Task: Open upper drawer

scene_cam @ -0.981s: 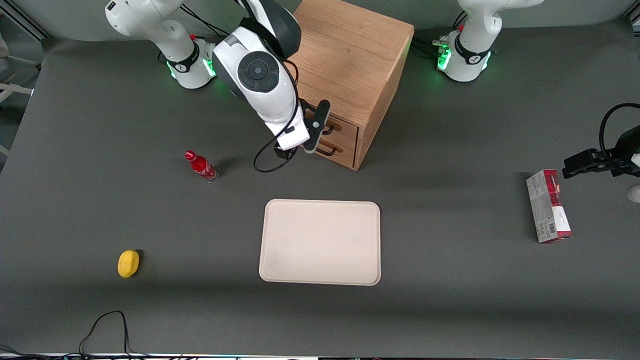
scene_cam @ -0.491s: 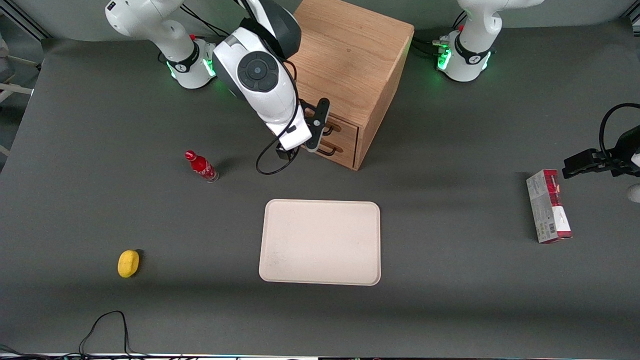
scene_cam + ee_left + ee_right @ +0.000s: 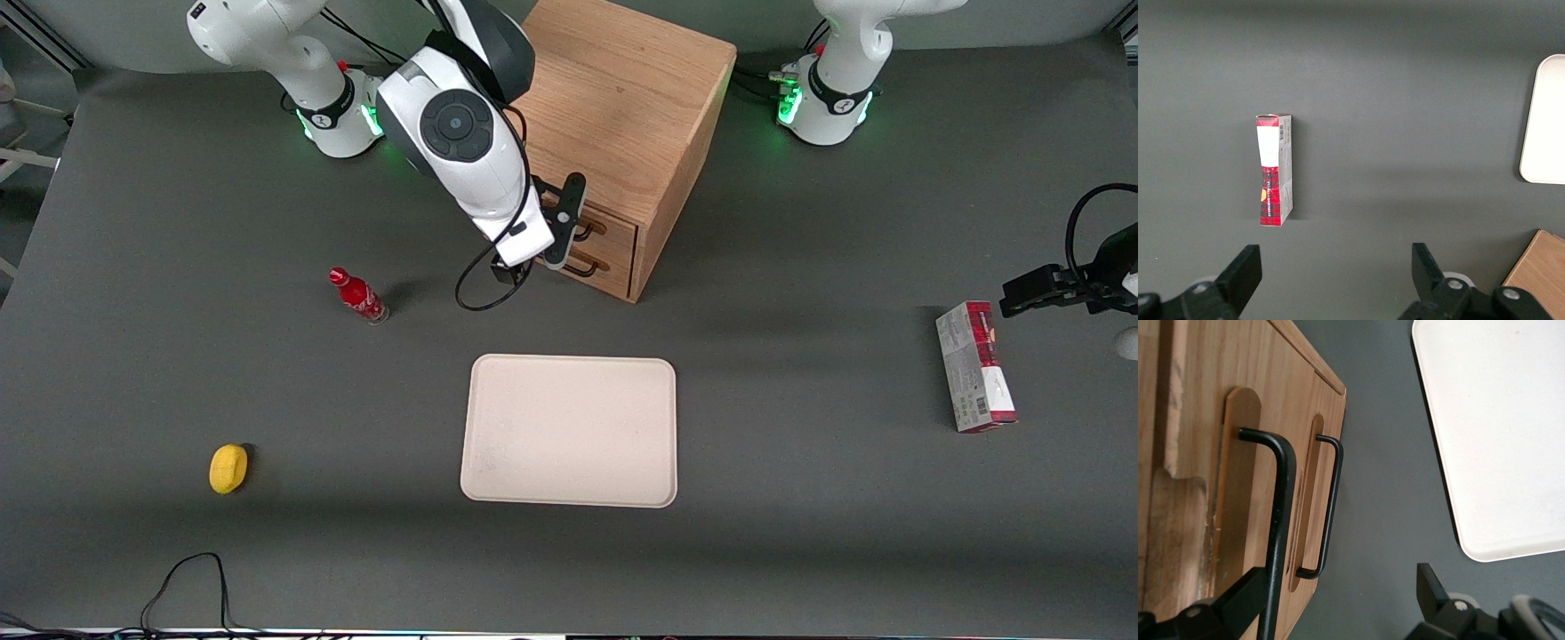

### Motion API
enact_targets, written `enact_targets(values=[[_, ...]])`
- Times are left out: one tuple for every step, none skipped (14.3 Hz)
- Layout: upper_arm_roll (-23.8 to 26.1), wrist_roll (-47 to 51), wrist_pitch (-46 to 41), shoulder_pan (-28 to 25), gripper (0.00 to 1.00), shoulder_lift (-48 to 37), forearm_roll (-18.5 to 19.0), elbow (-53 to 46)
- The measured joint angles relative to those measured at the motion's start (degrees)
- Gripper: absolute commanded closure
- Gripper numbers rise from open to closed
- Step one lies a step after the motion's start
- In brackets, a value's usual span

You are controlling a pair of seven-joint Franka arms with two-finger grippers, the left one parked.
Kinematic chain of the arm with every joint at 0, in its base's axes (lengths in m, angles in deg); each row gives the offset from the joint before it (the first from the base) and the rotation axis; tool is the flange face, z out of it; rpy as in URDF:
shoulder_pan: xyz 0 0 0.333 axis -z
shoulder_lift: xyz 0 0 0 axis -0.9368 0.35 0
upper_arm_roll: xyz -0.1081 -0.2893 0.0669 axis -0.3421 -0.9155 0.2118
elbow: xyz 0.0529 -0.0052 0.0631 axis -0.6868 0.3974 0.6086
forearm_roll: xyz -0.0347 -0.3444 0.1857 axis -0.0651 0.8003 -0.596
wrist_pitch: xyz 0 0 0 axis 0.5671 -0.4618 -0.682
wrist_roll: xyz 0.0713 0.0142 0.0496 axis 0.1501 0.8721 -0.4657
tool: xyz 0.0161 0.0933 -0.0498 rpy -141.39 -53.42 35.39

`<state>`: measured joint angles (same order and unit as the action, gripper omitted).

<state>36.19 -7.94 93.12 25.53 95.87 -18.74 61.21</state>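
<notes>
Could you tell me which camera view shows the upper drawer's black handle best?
The right wrist view: the upper drawer's handle fills it close up, with the claw open around it. The front view shows only a bit of the handle beside the claw. The left wrist view misses it.

Even overhead light, soft shadows under hand (image 3: pixel 569 233); wrist foreground perhaps slightly blurred.

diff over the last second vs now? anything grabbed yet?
The right arm barely moved, keeping the gripper up at the drawer fronts. In the wrist view its open fingers straddle the upper drawer handle; nothing is gripped, and the drawer has not come out. Lower drawer, bottle, lemon, tray and box stayed put.
</notes>
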Motion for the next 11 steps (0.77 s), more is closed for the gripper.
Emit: enact_targets(values=[[0.0, 0.0, 0.0, 0.0, 0.0, 0.0, -0.1, 0.0], [0.0, -0.1, 0.0, 0.0, 0.0, 0.0, -0.2, 0.0], [0.0, -0.1, 0.0, 0.0, 0.0, 0.0, -0.2, 0.0], [0.0, -0.1, 0.1, 0.0, 0.0, 0.0, -0.3, 0.0], [0.0, -0.1, 0.1, 0.0, 0.0, 0.0, -0.3, 0.0], [0.0, -0.2, 0.1, 0.0, 0.0, 0.0, -0.3, 0.0], [0.0, -0.2, 0.1, 0.0, 0.0, 0.0, -0.3, 0.0], [0.0, -0.2, 0.1, 0.0, 0.0, 0.0, -0.4, 0.0], [0.0, -0.3, 0.2, -0.1, 0.0, 0.0, -0.4, 0.0], [0.0, -0.3, 0.3, -0.1, 0.0, 0.1, -0.4, 0.0], [0.0, -0.3, 0.4, -0.1, 0.0, 0.2, -0.5, 0.0]])
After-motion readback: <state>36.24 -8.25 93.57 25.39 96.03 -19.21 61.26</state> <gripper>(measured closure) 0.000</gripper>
